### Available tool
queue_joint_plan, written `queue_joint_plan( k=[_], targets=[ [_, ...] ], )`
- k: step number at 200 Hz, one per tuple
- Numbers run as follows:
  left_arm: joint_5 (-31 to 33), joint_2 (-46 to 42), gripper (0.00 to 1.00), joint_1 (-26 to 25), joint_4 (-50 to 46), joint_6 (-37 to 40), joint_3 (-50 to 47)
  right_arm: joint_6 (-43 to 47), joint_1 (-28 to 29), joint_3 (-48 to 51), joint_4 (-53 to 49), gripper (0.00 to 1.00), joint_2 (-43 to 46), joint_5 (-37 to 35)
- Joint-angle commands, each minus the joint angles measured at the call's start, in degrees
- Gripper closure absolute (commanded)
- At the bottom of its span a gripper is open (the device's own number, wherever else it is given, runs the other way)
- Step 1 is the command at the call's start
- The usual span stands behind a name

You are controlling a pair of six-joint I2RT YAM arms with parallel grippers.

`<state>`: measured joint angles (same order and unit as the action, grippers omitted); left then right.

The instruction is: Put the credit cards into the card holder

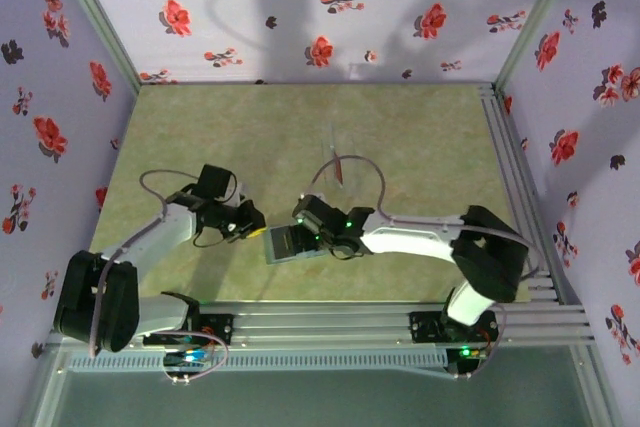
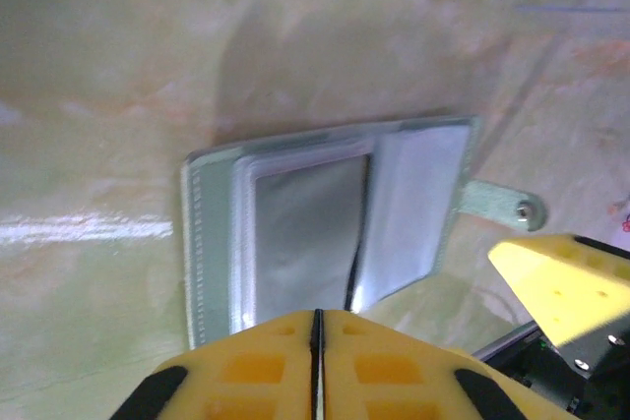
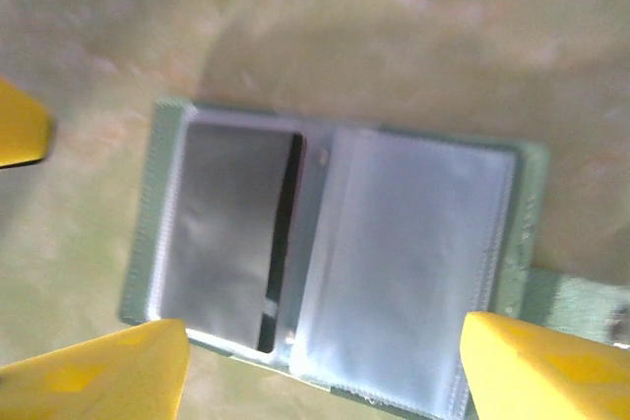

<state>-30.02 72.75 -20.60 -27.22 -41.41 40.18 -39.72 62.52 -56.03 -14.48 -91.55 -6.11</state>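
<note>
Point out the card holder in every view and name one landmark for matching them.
Top external: card holder just below centre, slightly left.
Left wrist: card holder at centre, lying open.
Right wrist: card holder at centre, open.
Landmark: its snap tab, on its right in both wrist views.

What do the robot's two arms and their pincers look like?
The left arm and right arm have white tubular links, bulky black joints and thin grey cables looping off them. Small green lights glow on the right one. The left pincer and right pincer each end in two blocky bright yellow fingers; the left's show square recesses.
</note>
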Motion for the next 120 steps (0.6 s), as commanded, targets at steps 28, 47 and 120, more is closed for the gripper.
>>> queue_joint_plan(
  k=[28, 47, 120],
  targets=[
    [1.0, -1.16, 0.65, -2.45, 1.69, 0.15, 7.83, 4.9, -8.65, 2.69, -4.91, 0.28, 12.28, -5.09],
    [2.25, -0.5, 0.57, -4.49, 3.74, -0.25, 10.46, 6.3, -12.97, 4.6, -6.98, 0.26, 15.85, -5.48],
    [14.86, 16.51, 0.43, -17.3, -3.84, 4.09, 34.31, 8.55, -26.48, 14.33, -10.86, 0.08, 28.87, -7.33]
  ],
)
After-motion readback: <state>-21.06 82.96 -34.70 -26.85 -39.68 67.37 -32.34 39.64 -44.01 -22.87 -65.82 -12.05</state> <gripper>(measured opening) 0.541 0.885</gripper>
